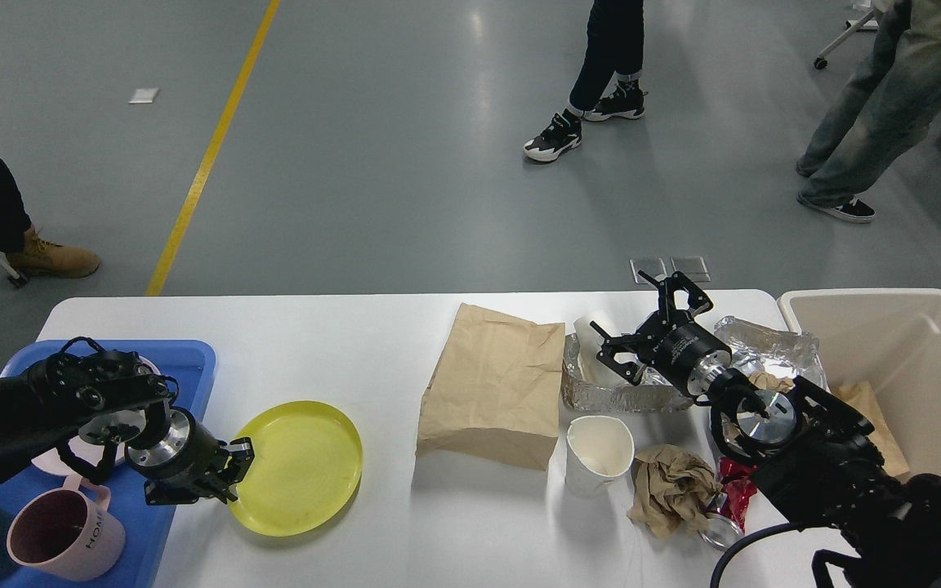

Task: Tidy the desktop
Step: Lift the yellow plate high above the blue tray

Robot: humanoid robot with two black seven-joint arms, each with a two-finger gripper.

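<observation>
The white desktop (372,343) carries a yellow plate (299,465) near its front left. My left gripper (229,472) is shut on the plate's left rim, beside the blue tray (193,359). A brown paper bag (495,384) lies flat in the middle. To its right sit a foil tray (626,398), a white paper cup (599,453), crumpled brown paper (671,486) and a red can (736,490). My right gripper (642,322) hangs open over the foil tray, holding nothing.
A pink mug (62,531) and other dishes stand in the blue tray at the left. A beige bin (912,359) with brown paper in it stands at the table's right end. People stand on the floor beyond the table.
</observation>
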